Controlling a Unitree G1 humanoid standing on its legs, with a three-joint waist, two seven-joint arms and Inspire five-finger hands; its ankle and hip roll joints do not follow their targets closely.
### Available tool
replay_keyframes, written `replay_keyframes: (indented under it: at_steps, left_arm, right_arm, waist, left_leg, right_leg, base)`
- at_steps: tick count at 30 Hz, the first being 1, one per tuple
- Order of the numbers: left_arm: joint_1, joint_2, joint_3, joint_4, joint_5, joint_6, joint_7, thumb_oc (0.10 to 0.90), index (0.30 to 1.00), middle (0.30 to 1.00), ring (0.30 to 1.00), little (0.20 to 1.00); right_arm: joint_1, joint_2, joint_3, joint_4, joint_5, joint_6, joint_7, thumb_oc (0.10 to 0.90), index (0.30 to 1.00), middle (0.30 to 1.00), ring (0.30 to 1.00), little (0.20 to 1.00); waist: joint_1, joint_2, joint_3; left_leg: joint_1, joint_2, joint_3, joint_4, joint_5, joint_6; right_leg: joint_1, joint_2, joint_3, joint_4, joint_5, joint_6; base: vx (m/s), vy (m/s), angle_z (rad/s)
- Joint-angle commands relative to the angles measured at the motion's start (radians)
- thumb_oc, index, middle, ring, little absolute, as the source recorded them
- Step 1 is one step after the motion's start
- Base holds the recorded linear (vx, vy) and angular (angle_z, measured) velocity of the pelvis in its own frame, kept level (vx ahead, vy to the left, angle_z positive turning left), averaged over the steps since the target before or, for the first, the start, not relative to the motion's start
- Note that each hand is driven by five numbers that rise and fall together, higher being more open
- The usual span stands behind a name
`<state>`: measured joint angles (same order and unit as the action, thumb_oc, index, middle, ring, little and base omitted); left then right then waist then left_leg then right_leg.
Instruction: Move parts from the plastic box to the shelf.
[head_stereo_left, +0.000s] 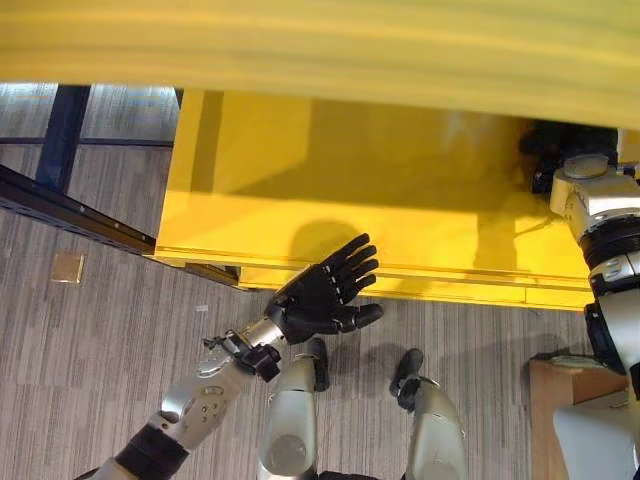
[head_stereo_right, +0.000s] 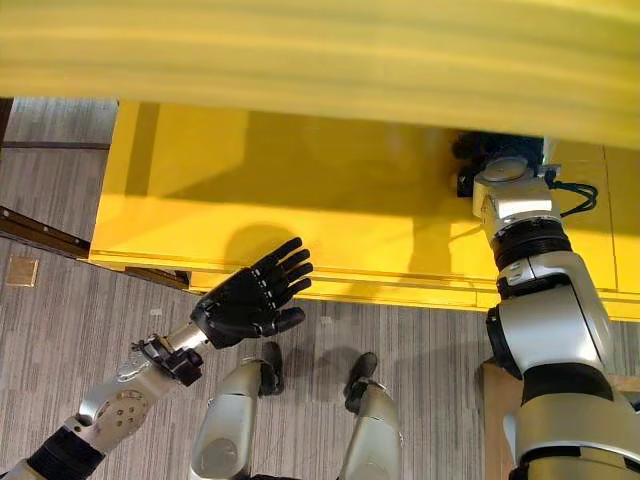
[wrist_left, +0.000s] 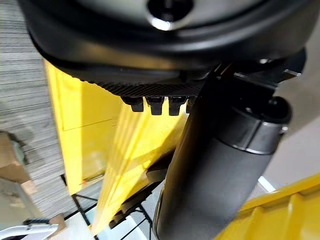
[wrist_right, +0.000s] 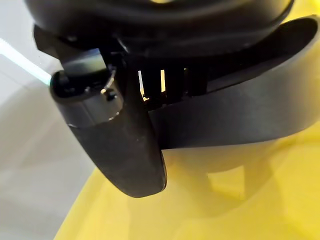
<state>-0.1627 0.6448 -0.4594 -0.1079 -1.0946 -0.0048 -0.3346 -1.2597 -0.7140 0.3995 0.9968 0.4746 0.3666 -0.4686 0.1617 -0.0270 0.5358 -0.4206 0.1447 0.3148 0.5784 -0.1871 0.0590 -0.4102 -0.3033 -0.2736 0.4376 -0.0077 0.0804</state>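
Workshop — yellow shelf (head_stereo_left: 380, 200), grey carpet floor (head_stereo_left: 90, 350).

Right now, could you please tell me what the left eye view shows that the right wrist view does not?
Left eye view: the open dark left hand held over the grey carpet floor. Right wrist view: the dark right hand, its thumb pinching a dark curved strip. Shared: the yellow shelf board.

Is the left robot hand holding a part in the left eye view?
No. The left robot hand hangs open with straight, spread fingers and nothing in it, in front of the yellow shelf.
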Motion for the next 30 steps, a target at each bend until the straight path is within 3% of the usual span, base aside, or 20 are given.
replay_keyframes:
  at_steps: [1,3,5,7,8,9,10,11,12,13,14,16,20,22,26,27,30]
  left_arm:
    - [-0.044,-0.033,0.003,-0.167,-0.027,-0.065,-0.05,0.9,1.0,1.0,1.0,1.0]
    - [-0.053,-0.034,-0.009,-0.17,-0.028,-0.07,-0.051,0.9,1.0,1.0,1.0,1.0]
    - [-0.05,-0.039,-0.017,-0.178,-0.032,-0.046,-0.053,0.9,1.0,1.0,1.0,1.0]
    - [-0.023,-0.041,0.003,-0.189,-0.031,-0.03,-0.007,0.9,1.0,1.0,1.0,1.0]
    - [-0.016,-0.041,0.008,-0.19,-0.033,-0.032,-0.003,0.9,1.0,1.0,1.0,1.0]
    - [-0.004,-0.042,0.019,-0.194,-0.034,-0.039,0.015,0.9,1.0,1.0,1.0,1.0]
    - [-0.001,-0.042,0.017,-0.196,-0.027,-0.05,0.034,0.9,1.0,1.0,1.0,1.0]
    - [-0.009,-0.04,0.018,-0.195,-0.031,-0.046,0.041,0.9,1.0,1.0,1.0,1.0]
    - [-0.028,-0.03,0.012,-0.188,-0.049,-0.045,0.037,0.9,1.0,1.0,1.0,1.0]
    - [-0.045,-0.035,-0.01,-0.181,-0.029,-0.048,0.033,0.9,1.0,1.0,1.0,1.0]
    - [-0.053,-0.036,-0.013,-0.18,-0.023,-0.057,0.024,0.9,1.0,1.0,1.0,1.0]
    - [-0.035,-0.014,-0.005,-0.175,-0.028,-0.084,-0.023,0.9,1.0,1.0,1.0,1.0]
    - [-0.024,0.027,0.041,-0.161,-0.051,-0.068,-0.113,0.9,1.0,1.0,1.0,1.0]
    - [-0.019,0.023,0.044,-0.167,-0.029,-0.061,-0.116,0.9,1.0,1.0,1.0,1.0]
    - [-0.016,0.02,0.045,-0.169,-0.029,-0.066,-0.107,0.9,1.0,1.0,1.0,1.0]
    - [-0.012,0.02,0.071,-0.171,-0.021,-0.044,-0.12,0.9,1.0,1.0,1.0,1.0]
    - [-0.009,0.016,0.074,-0.168,-0.028,-0.044,-0.114,0.9,1.0,1.0,1.0,1.0]
  right_arm:
    - [-0.111,-0.085,0.036,0.004,0.013,-0.017,-0.008,0.4,0.3,0.3,0.3,0.3]
    - [-0.106,-0.093,0.041,0.0,0.015,-0.023,-0.002,0.4,0.3,0.3,0.3,0.3]
    - [-0.076,-0.094,0.031,-0.005,0.003,-0.029,0.006,0.4,0.3,0.3,0.3,0.3]
    - [-0.038,-0.057,0.009,-0.015,-0.052,-0.052,0.052,0.4,0.3,0.3,0.3,0.3]
    - [-0.033,-0.047,0.006,-0.015,-0.059,-0.058,0.06,0.4,0.3,0.3,0.3,0.3]
    - [-0.037,-0.023,0.011,-0.025,-0.061,-0.049,0.064,0.4,0.3,0.3,0.3,0.3]
    - [-0.044,-0.006,0.021,-0.033,-0.058,-0.04,0.055,0.4,0.3,0.3,0.3,0.3]
    - [-0.047,-0.003,0.025,-0.048,-0.05,-0.02,0.039,0.4,0.3,0.3,0.3,0.3]
    - [-0.04,-0.022,0.038,-0.067,-0.013,-0.005,0.01,0.4,0.3,0.3,0.3,0.3]
    - [-0.016,-0.068,0.035,-0.07,0.013,-0.014,-0.005,0.4,0.3,0.3,0.3,0.3]
    - [-0.012,-0.087,0.029,-0.072,0.02,-0.024,-0.005,0.4,0.3,0.3,0.3,0.3]
    - [0.014,-0.134,-0.004,-0.075,0.016,-0.048,0.011,0.4,0.3,0.3,0.3,0.3]
    - [-0.008,-0.178,-0.015,-0.097,0.032,-0.023,0.016,0.4,0.3,0.3,0.3,0.3]
    - [-0.033,-0.19,0.004,-0.083,0.049,-0.016,0.007,0.4,0.3,0.3,0.3,0.3]
    - [-0.04,-0.193,0.012,-0.077,0.049,-0.025,-0.001,0.4,0.3,0.3,0.3,0.3]
    - [-0.081,-0.2,0.023,-0.064,0.043,-0.008,-0.012,0.4,0.3,0.3,0.3,0.3]
    - [-0.11,-0.196,0.038,-0.053,0.024,-0.003,-0.004,0.4,0.3,0.3,0.3,0.3]
  waist:
    - [0.002,0.018,-0.016]
    - [-0.008,0.021,-0.016]
    - [-0.009,0.027,-0.016]
    - [0.032,0.024,-0.016]
    - [0.042,0.024,-0.016]
    - [0.066,0.022,-0.016]
    - [0.068,0.03,-0.016]
    - [0.064,0.036,-0.016]
    - [0.045,0.037,-0.016]
    - [0.013,0.038,-0.016]
    - [0.006,0.033,-0.016]
    - [0.004,0.015,-0.016]
    - [0.014,-0.001,-0.016]
    - [0.021,-0.005,-0.016]
    - [0.023,-0.006,-0.016]
    - [0.035,-0.01,-0.016]
    - [0.035,-0.007,-0.016]
  left_leg:
    - [0.039,0.115,-0.139,0.001,-0.051,-0.118]
    - [0.021,0.106,-0.129,0.026,-0.072,-0.107]
    - [0.02,0.1,-0.141,0.062,-0.124,-0.104]
    - [0.05,0.165,-0.058,0.082,-0.128,-0.107]
    - [0.066,0.182,-0.036,0.075,-0.121,-0.111]
    - [0.095,0.215,0.01,0.068,-0.108,-0.114]
    - [0.092,0.226,0.004,0.07,-0.1,-0.11]
    - [0.074,0.215,-0.022,0.08,-0.107,-0.097]
    - [0.022,0.172,-0.086,0.097,-0.117,-0.073]
    - [-0.009,0.124,-0.153,0.096,-0.117,-0.063]
    - [-0.026,0.116,-0.153,0.077,-0.086,-0.06]
    - [-0.025,0.107,-0.164,0.023,-0.054,-0.091]
    - [-0.008,0.141,-0.15,-0.077,0.026,-0.138]
    - [0.007,0.162,-0.145,-0.127,0.065,-0.157]
    - [0.012,0.167,-0.144,-0.14,0.075,-0.161]
    - [0.039,0.19,-0.139,-0.198,0.115,-0.182]
    - [0.059,0.196,-0.136,-0.234,0.137,-0.19]
  right_leg:
    - [0.0,-0.047,0.044,-0.074,0.03,0.089]
    - [-0.008,-0.055,0.046,-0.097,0.049,0.096]
    - [-0.003,-0.079,0.051,-0.115,0.068,0.126]
    - [0.008,-0.209,-0.139,-0.09,0.127,0.138]
    - [0.021,-0.233,-0.185,-0.082,0.133,0.142]
    - [0.047,-0.282,-0.284,-0.054,0.142,0.147]
    - [0.038,-0.283,-0.256,-0.004,0.14,0.133]
    - [0.034,-0.259,-0.181,0.044,0.095,0.113]
    - [0.021,-0.181,-0.028,0.102,0.002,0.088]
    - [0.014,-0.101,0.114,0.094,-0.019,0.063]
    - [0.003,-0.084,0.124,0.072,-0.002,0.053]
    - [0.029,-0.063,0.098,0.001,-0.01,0.082]
    - [0.055,-0.048,0.061,-0.074,-0.005,0.109]
    - [0.067,-0.038,0.041,-0.085,-0.012,0.104]
    - [0.069,-0.035,0.036,-0.086,-0.014,0.102]
    - [0.079,-0.021,0.017,-0.098,-0.018,0.096]
    - [0.085,-0.013,0.015,-0.1,-0.022,0.09]
  base:
    - [-0.22,0.058,-0.02]
    - [-0.23,0.082,-0.03]
    - [-0.09,0.086,-0.09]
    - [-0.11,0.124,-0.12]
    - [-0.13,0.142,-0.52]
    - [-0.1,0.132,-0.89]
    - [-0.12,0.087,-1.23]
    - [-0.15,-0.11,-1.35]
    - [-0.19,-0.379,-0.9]
    - [-0.24,-0.449,-0.28]
    - [-0.24,-0.463,0.97]
    - [-0.17,-0.32,1.29]
    - [-0.12,-0.242,0.53]
    - [-0.08,-0.178,0.07]
    - [-0.04,-0.055,0.06]
    - [-0.09,-0.093,-0.03]
    - [-0.03,-0.033,0.0]
